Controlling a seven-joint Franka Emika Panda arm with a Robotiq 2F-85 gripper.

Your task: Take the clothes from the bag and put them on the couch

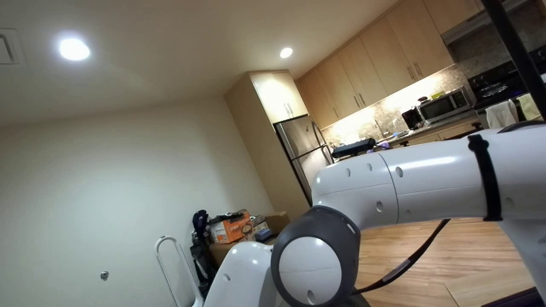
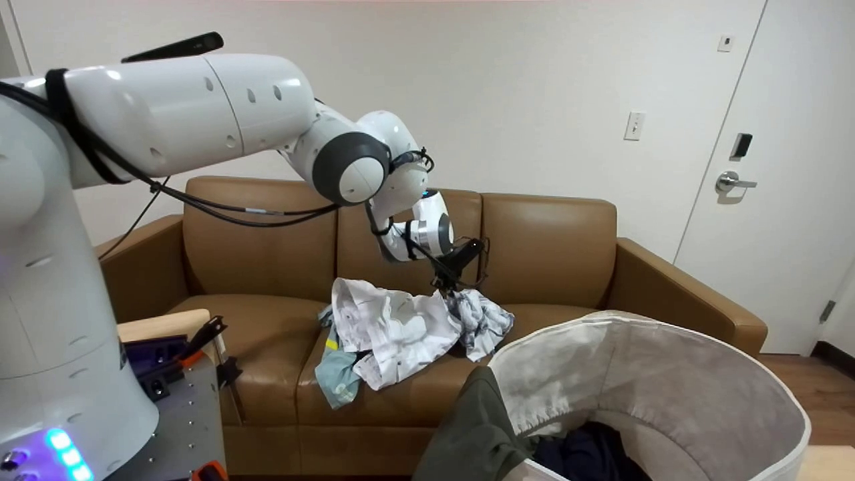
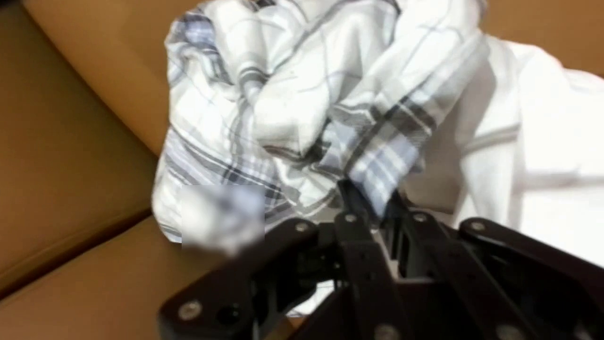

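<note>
We've got the end effector [image 3: 372, 197] pinching the plaid cloth [image 3: 283, 108] on the couch [image 2: 254, 341], one patch blurred up close; beside it a white garment [image 2: 401, 327] partly hides a pale blue garment [image 2: 337, 377]. Nearer us, the bag [image 2: 641, 364], cut off below, holds dark cloth [image 2: 591, 451], grey-green fabric [image 2: 473, 427] over its rim. We can't read the orange box [image 1: 238, 226].

The couch [image 2: 260, 351] looks smooth and leathery, the bag [image 2: 641, 364] matt cloth.
</note>
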